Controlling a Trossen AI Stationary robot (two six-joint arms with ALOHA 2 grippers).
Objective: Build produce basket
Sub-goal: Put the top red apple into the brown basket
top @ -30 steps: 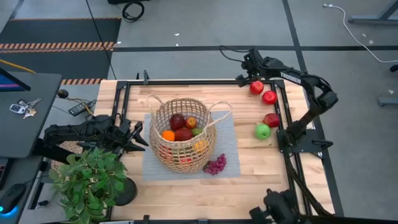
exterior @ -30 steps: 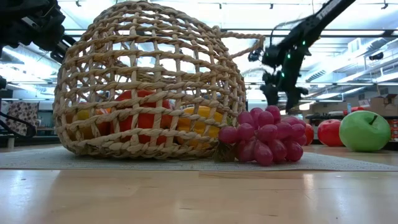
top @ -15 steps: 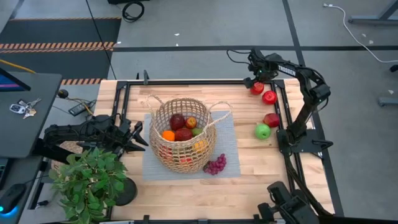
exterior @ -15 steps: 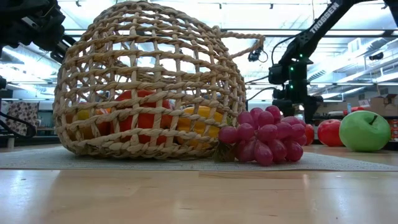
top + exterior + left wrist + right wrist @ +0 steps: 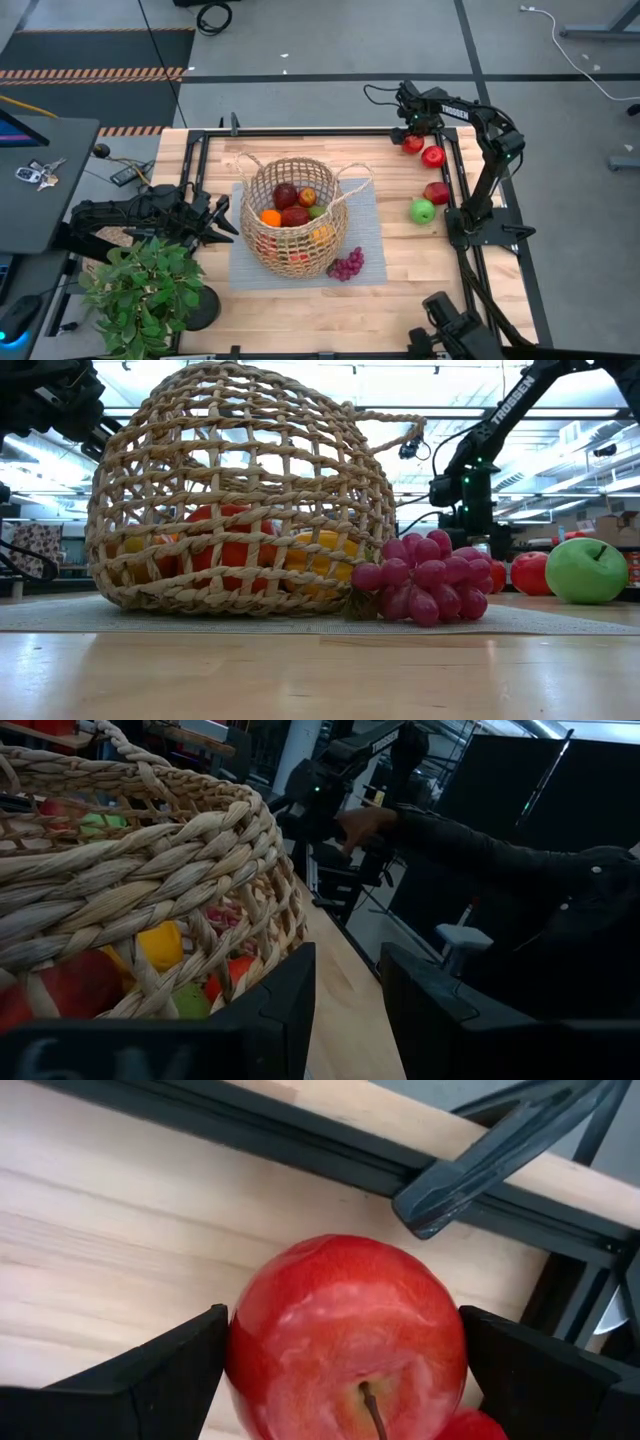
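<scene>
The tan wicker basket (image 5: 292, 245) (image 5: 240, 490) stands on a grey mat (image 5: 367, 215), holding red, orange, green and yellow produce (image 5: 290, 205). Purple grapes (image 5: 346, 265) (image 5: 425, 580) lie on the mat against the basket's near right side. At the table's far right corner a red apple (image 5: 413, 143) (image 5: 340, 1320) rests on the wood. My right gripper (image 5: 411, 133) (image 5: 345, 1370) is over it, open, one finger on each side. My left gripper (image 5: 222, 217) (image 5: 345, 1000) waits part shut just left of the basket wall (image 5: 150, 870). My right gripper comes down from above over the red apple (image 5: 300, 1290), which sits on the table with its stem up. Each finger (image 5: 170, 1375) stands hard against a side of the apple; whether they touch it, I cannot tell.
Another red apple (image 5: 433, 156), a dark red one (image 5: 436, 192) and a green apple (image 5: 423, 211) (image 5: 586, 570) lie along the right rail (image 5: 452, 180). A potted plant (image 5: 145, 290) stands at the near left corner. A person's hand (image 5: 360, 825) and dark sleeve show beyond the table.
My right arm has folded in, and its gripper has shifted a little toward the table's right edge and come down over the far red apple. The basket, the produce and my left arm have kept still.
</scene>
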